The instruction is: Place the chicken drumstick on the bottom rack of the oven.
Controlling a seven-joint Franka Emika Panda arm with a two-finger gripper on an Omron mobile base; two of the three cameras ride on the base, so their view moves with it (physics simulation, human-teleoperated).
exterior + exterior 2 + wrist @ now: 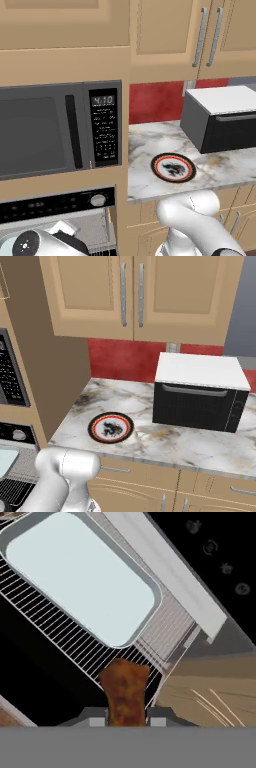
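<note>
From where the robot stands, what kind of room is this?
A home-style kitchen, computer-rendered. A grey microwave sits built into the wall above an oven, a marble counter carries a patterned plate, and wooden cabinets hang over a red backsplash.

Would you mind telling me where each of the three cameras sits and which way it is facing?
Left base view: behind the arm, left side, looking forward at the microwave, the oven below it, and the counter.
Right base view: behind the arm, right side, facing the counter, the plate and a black box.
Hand view: on the hand, looking along the gripper, shut on the chicken drumstick, at a wire rack and pale tray.
Both base views share plate, box and microwave.
</note>
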